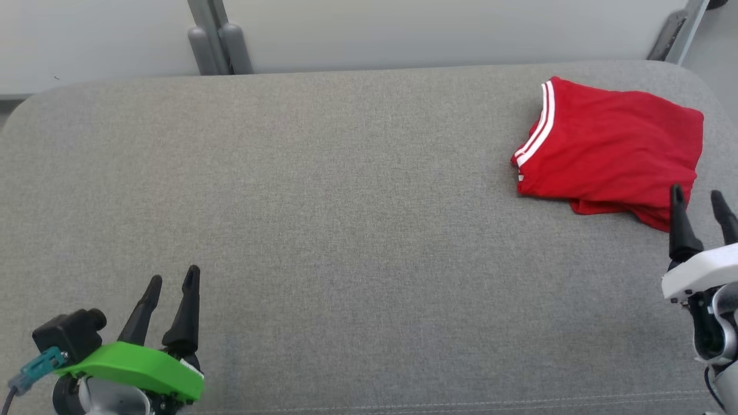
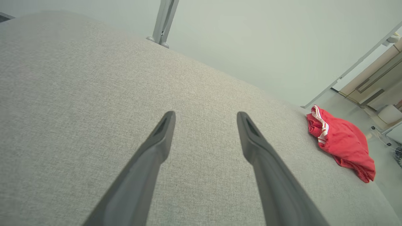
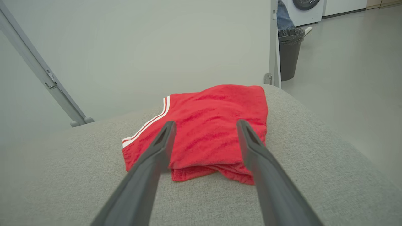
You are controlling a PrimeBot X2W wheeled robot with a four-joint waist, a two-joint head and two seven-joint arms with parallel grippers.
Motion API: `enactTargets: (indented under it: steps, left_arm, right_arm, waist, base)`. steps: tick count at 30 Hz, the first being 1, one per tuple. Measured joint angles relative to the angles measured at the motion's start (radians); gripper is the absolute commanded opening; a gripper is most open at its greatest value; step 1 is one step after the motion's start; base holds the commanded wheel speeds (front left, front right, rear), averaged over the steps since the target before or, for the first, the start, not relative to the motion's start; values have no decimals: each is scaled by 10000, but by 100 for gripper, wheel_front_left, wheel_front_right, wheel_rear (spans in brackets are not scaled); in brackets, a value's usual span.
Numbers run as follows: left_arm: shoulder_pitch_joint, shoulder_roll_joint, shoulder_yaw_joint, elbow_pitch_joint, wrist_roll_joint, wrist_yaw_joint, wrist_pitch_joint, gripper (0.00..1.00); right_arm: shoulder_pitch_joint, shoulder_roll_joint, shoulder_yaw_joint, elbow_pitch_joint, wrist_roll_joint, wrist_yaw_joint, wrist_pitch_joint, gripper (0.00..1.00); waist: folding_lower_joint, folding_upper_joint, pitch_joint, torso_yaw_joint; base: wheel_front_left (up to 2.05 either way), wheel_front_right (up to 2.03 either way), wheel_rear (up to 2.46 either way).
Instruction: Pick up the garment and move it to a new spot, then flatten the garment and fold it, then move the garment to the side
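A red fabric garment with two white stripes along one edge (image 1: 611, 150) lies folded into a rough rectangle, directly ahead of the right gripper (image 1: 696, 193) on a wide grey woven-fabric padded surface (image 1: 346, 230). The right gripper's two long dark fingers stand well apart with nothing between them. In the head view their tips reach the garment's nearest edge, and in the right wrist view they frame that edge, with the striped border off to the gripper's left. Whether the tips touch the cloth cannot be told. The left gripper (image 1: 174, 275), which has a bright green cover on its wrist, sits over bare grey fabric with its fingers also spread wide and empty. From this gripper the garment is far off, ahead and to its right, near the rounded far corner of the surface. Beyond the garment, past the right gripper's fingers, a pale partition wall (image 3: 141, 47) rises behind the surface.
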State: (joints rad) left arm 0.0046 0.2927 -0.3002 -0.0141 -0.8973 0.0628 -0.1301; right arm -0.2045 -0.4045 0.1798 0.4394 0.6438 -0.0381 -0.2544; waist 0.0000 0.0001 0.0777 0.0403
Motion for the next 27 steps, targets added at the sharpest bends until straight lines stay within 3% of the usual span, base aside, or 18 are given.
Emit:
enactTargets:
  steps: [5,10,24,25,27]
  left_arm:
    - [471,228,-146,293,600,40,-305,100]
    - [684,167,-384,424,740,128,-485,100]
    - [744,79,-464,692,1189,245,-727,100]
    - [746,79,-479,709,1187,253,-729,0]
    - [767,33,-564,851,1233,255,-719,0]
  right_arm:
    - [698,322,284,-474,-493,-199,0,100]
    - [1464,217,405,-823,-1208,-433,0,100]
    - [2123,736,746,-1852,-1935,-610,0,100]
    - [2159,754,736,-1908,-2004,-612,0,0]
    - [2195,859,771,-1812,-2044,-606,0,0]
  waist:
    - [0,0,-459,-45]
    - [0,0,-779,-128]
    - [0,0,-940,-149]
    - [0,0,-946,-147]
    - [0,0,-952,-146]
  base:
    - [0,0,0]
    - [0,0,0]
    - [0,0,0]
    - [0,0,0]
    - [0,0,0]
